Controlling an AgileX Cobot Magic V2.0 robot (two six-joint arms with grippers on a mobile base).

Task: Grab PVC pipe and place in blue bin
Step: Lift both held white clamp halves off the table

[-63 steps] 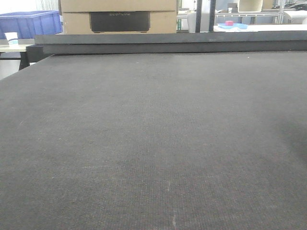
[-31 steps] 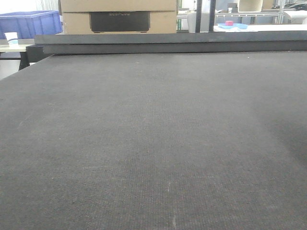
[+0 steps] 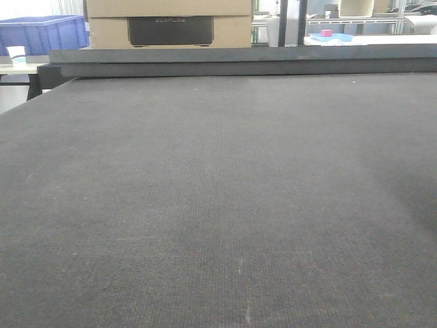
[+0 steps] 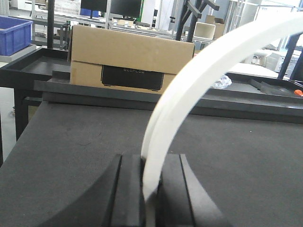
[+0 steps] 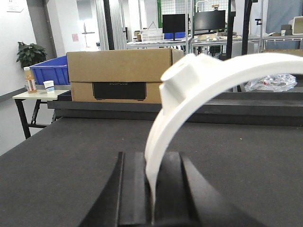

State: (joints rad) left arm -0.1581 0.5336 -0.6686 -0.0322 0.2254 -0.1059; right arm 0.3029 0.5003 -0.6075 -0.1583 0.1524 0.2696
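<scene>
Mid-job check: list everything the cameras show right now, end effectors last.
PVC pipe: one, white, curved with a squared tab, in right end effector.
PVC pipe: one, white, curved, in left end effector.
table: one, dark grey, foreground.
blue bin: one, blue, far left beyond the table.
cardboard box: one, tan, behind the table's far edge.
cup: one, white, in front of the blue bin.
right end effector: one, black, shut on PVC pipe.
left end effector: one, black, shut on PVC pipe.

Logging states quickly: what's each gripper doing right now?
Left gripper: shut on the white curved PVC pipe.
Right gripper: shut on the PVC pipe.
</scene>
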